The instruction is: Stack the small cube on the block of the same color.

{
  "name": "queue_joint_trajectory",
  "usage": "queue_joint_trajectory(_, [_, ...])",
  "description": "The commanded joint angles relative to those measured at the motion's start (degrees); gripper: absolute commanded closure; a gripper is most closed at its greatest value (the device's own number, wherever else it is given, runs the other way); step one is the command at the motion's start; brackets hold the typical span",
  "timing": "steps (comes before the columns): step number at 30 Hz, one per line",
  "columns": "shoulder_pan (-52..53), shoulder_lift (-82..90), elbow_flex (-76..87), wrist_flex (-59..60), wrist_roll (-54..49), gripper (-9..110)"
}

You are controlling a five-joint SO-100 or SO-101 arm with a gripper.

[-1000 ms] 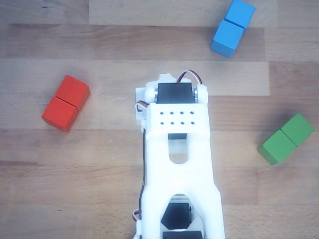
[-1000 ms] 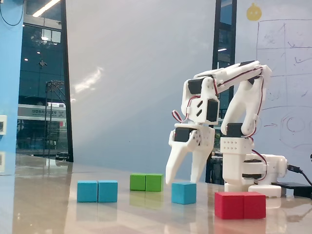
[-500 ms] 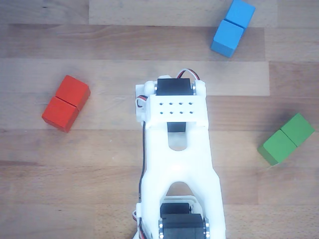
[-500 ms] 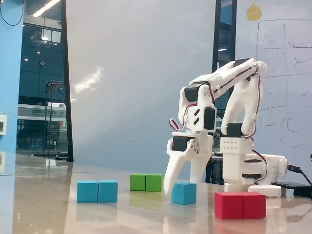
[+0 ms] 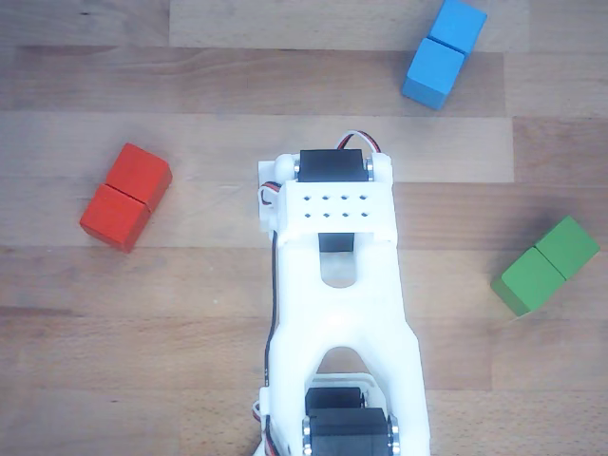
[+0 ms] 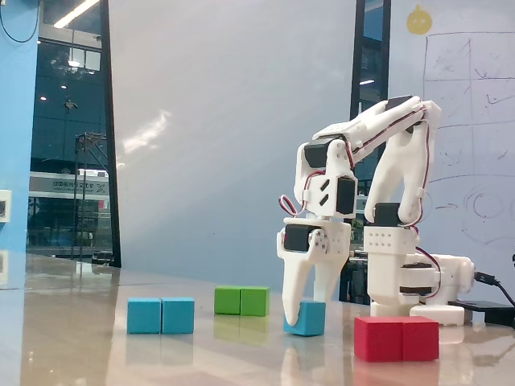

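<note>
Your white two-finger gripper [image 6: 304, 307] pinched the small light-blue cube [image 6: 309, 318], tilted at lower centre, so it could have slipped when lifted.

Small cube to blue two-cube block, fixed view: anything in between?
Bare tabletop between the small cube and the blue block in the fixed view; the green block sits farther back.

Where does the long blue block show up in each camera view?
Other view: blue block at the top right, lying at a slant, clear of the arm.
Fixed view: blue block low on the left, flat on the table, left of the green block.
Shared landmark: the white arm, which stands between the blue block and the red block in the other view but behind the red block in the fixed view.
</note>
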Motion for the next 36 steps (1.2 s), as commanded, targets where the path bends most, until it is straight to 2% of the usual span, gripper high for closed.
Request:
queue_joint_trajectory(1, [0.26, 0.53, -1.14, -0.79, -0.79, 97])
queue_joint_trajectory(7, [0.44, 1.32, -2.90, -0.18, -1.05, 98])
queue_joint_trajectory(13, [0.44, 1.14, -14.06, 3.96, -1.49, 98])
queue_joint_trajectory(20, [0.70, -0.35, -29.79, 13.18, -10.37, 98])
queue_joint_trajectory(23, [1.14, -3.52, -36.12, 14.94, -12.66, 98])
queue_joint_trajectory(36, [14.59, -27.60, -64.25, 15.21, -13.71, 98])
